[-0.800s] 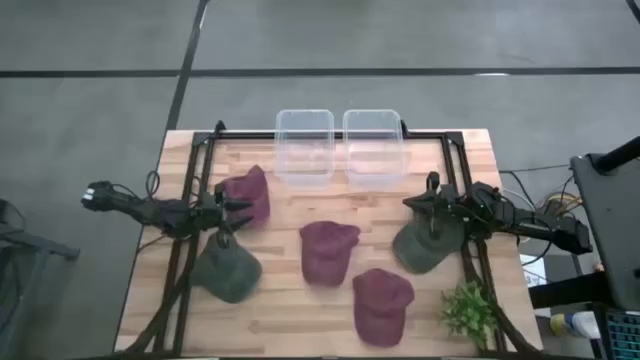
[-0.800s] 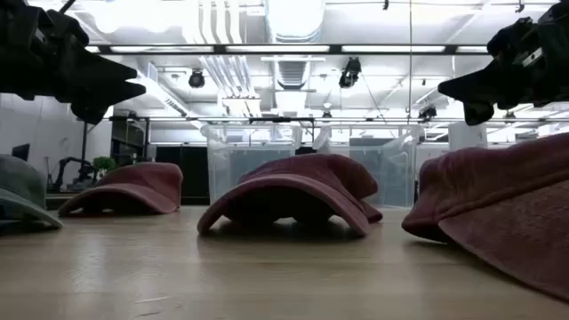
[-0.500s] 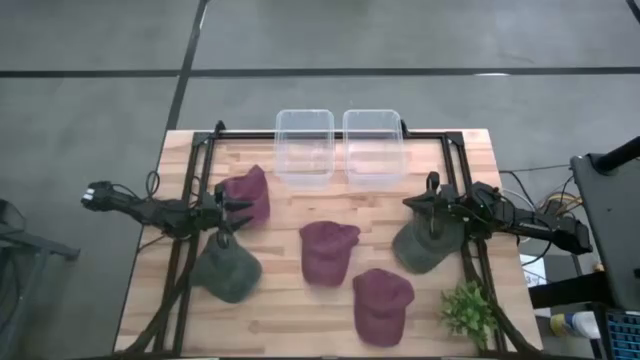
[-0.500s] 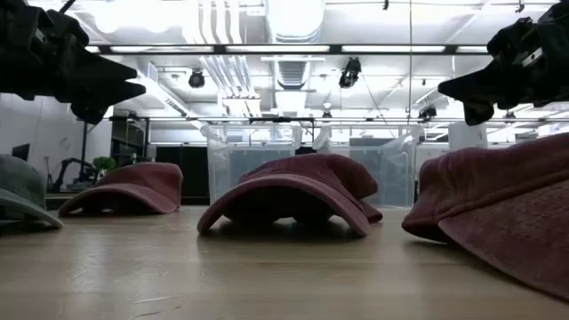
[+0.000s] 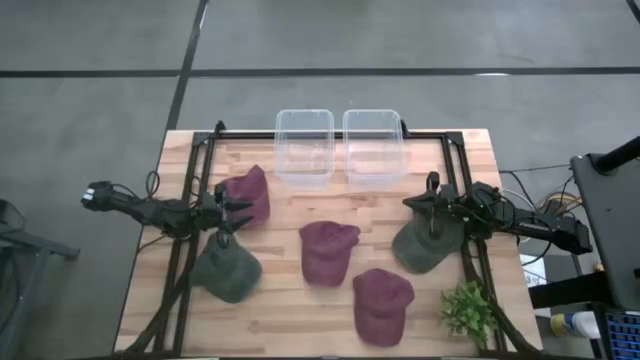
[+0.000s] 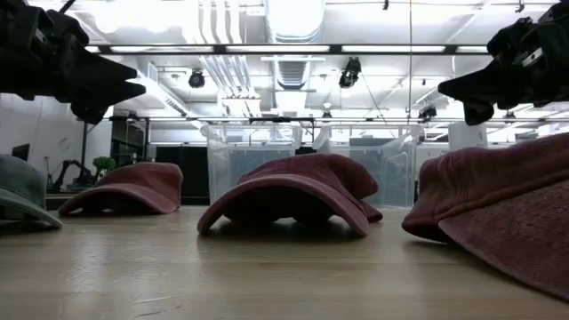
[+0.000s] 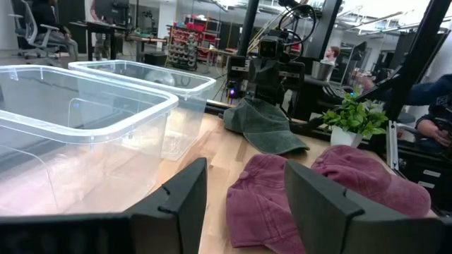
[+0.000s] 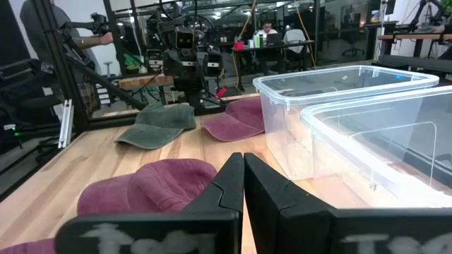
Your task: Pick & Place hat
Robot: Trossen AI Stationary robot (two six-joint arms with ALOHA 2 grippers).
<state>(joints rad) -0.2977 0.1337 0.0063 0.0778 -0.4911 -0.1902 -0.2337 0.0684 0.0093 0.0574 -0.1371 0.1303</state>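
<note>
Five caps lie crown-up on the wooden table. In the high view a maroon cap (image 5: 248,192) and a green cap (image 5: 226,270) sit at the left. Two maroon caps (image 5: 328,250) (image 5: 381,303) lie in the middle, and a second green cap (image 5: 418,245) is at the right. My left gripper (image 5: 246,210) hovers open between the left maroon and green caps, touching neither; its wrist view shows the gap (image 7: 244,204). My right gripper (image 5: 407,203) hangs shut (image 8: 244,185) above the far edge of the right green cap. In the low view both grippers (image 6: 120,89) (image 6: 453,87) are well above the caps.
Two clear plastic bins (image 5: 304,147) (image 5: 373,147) stand side by side at the table's far edge. A small green plant (image 5: 468,310) sits at the near right corner. Black arm frames (image 5: 190,200) (image 5: 465,250) run along both sides. Bare wood (image 5: 290,320) shows along the near edge.
</note>
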